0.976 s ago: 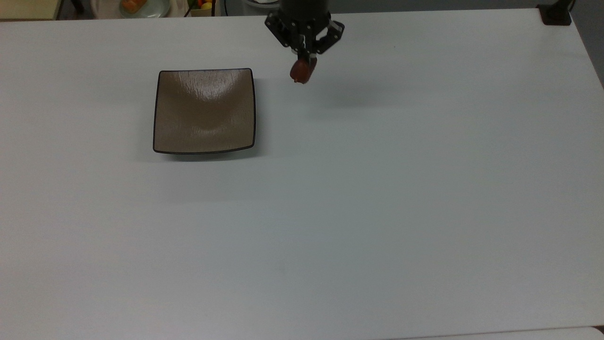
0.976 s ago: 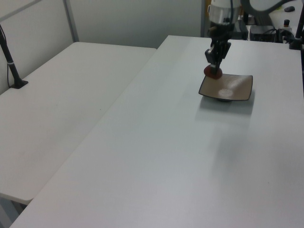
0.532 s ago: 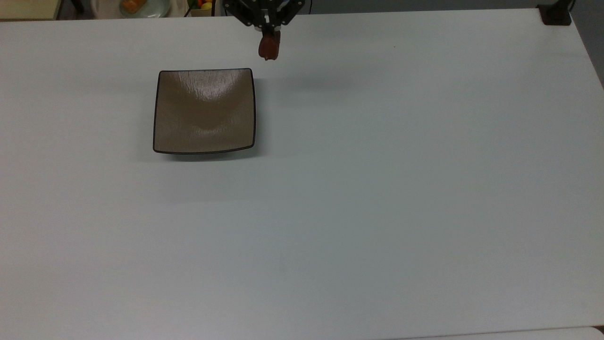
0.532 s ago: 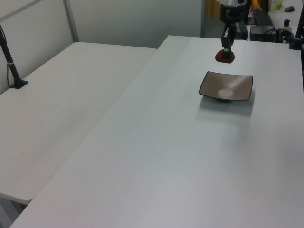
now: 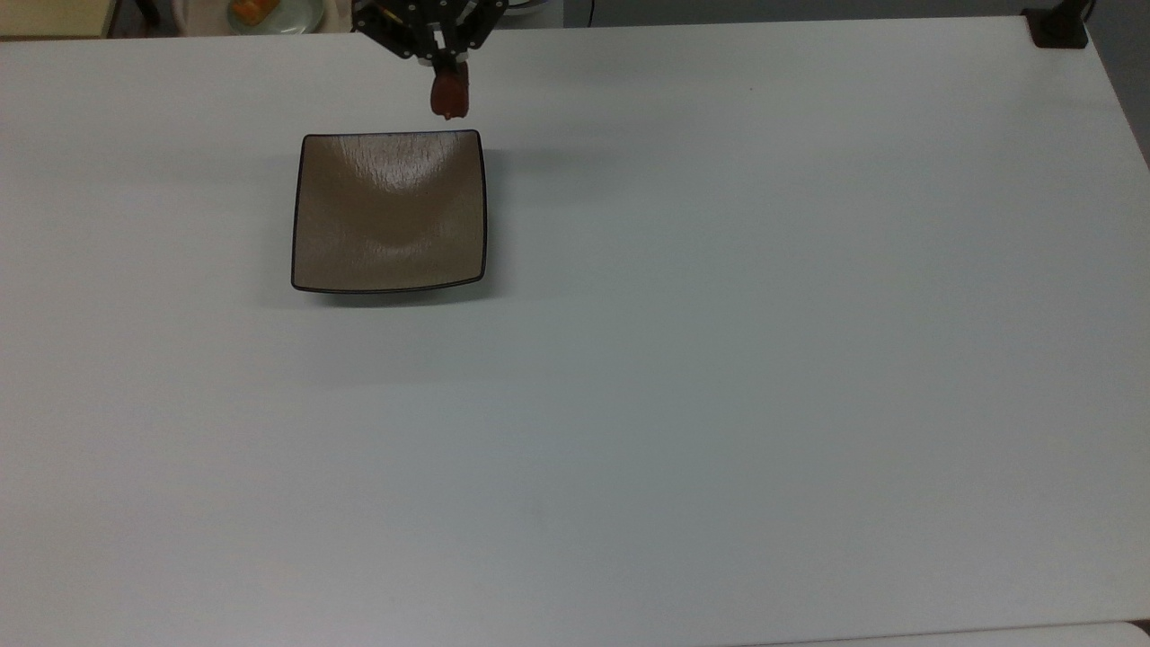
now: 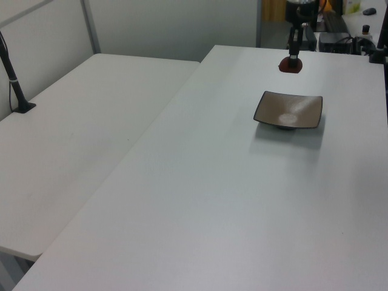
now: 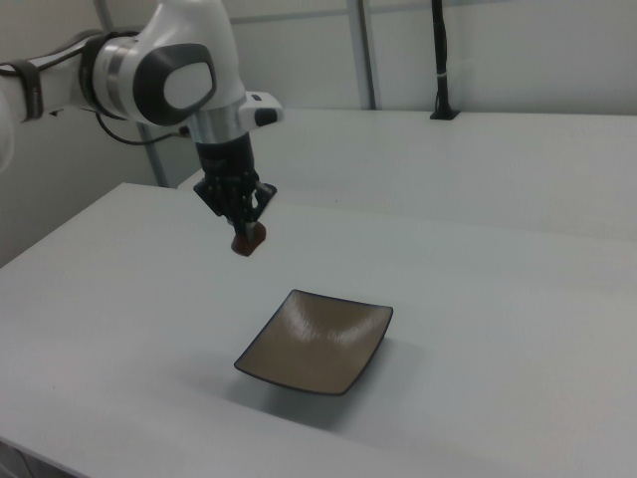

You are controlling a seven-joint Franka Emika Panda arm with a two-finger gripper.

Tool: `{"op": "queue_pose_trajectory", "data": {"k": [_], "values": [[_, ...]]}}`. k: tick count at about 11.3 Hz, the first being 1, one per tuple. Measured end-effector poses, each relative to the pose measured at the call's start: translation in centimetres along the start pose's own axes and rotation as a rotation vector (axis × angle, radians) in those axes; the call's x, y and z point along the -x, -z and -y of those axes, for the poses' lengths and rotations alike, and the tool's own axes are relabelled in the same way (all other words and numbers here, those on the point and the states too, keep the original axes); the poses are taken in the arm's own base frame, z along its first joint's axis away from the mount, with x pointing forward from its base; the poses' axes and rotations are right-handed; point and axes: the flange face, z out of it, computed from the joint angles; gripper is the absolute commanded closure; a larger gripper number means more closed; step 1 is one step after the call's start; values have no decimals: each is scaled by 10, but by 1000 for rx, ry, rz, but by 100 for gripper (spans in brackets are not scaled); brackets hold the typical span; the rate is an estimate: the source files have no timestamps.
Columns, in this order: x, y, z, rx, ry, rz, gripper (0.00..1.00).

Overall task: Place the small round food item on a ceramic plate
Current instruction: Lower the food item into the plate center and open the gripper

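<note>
While the gripper hangs at the top view's upper edge, just above the ceramic plate, a release now would likely miss the rim (it looks high). Left view, upper right: fingers pinch the small round food item. Right view, left of centre: item aloft, clear of the plate.

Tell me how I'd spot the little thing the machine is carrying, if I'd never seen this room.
Find the big white table and the square brown plate on it. Above the table, near the plate, hangs the robot's black gripper. Pinched at its tip is the small round food item: a dark reddish-brown lump, far smaller than the plate and the only thing held up in the air.
</note>
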Motion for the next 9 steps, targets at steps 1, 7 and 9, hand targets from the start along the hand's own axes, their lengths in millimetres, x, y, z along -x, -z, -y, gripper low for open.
{"op": "queue_pose_trajectory", "data": {"k": [1,7,9], "values": [[-1,-5,-11,0,4,3,89],[-21,-77,-66,21,-4,20,89],[-27,-110,-69,25,-4,39,89]]}}
